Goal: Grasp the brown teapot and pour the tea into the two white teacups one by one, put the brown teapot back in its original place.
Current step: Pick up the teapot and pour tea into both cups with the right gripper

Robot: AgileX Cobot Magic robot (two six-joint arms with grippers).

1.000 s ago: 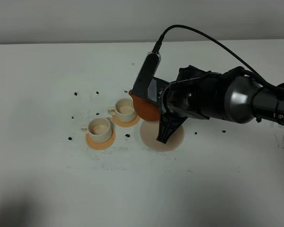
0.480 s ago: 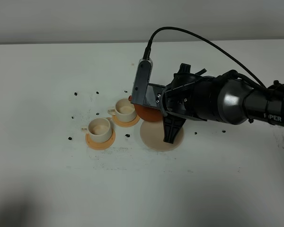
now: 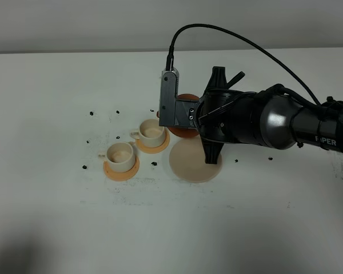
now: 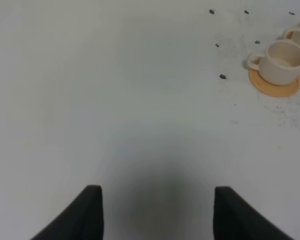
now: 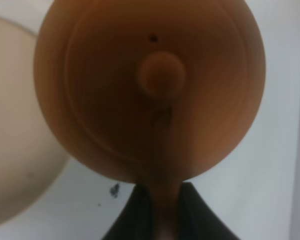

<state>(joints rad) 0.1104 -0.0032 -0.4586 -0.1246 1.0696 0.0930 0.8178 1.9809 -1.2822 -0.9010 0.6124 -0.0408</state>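
Note:
My right gripper (image 3: 194, 119) is shut on the loop handle of the brown teapot (image 3: 184, 133), held in the air just behind the beige round mat (image 3: 190, 164) and right of the far white teacup (image 3: 152, 132). The wrist camera block hides most of the teapot. The right wrist view looks onto its knobbed lid (image 5: 162, 75), with the handle pinched in the right gripper (image 5: 164, 195) and the mat (image 5: 10, 125) beside it. The near teacup (image 3: 120, 155) stands front-left. My left gripper (image 4: 158, 190) is open and empty over bare table, with a teacup (image 4: 282, 60) far off.
Each cup sits on a small orange coaster (image 3: 121, 170). Dark tea-leaf specks (image 3: 91, 113) lie scattered around the cups and near the mat. The white table (image 3: 57, 217) stretches to the front and left. My right arm (image 3: 286, 123) reaches in from the right edge.
The right gripper has rolled the teapot back from its tilt over the far cup and moved it slightly up and away. The mat is now more exposed. The cups have not moved.

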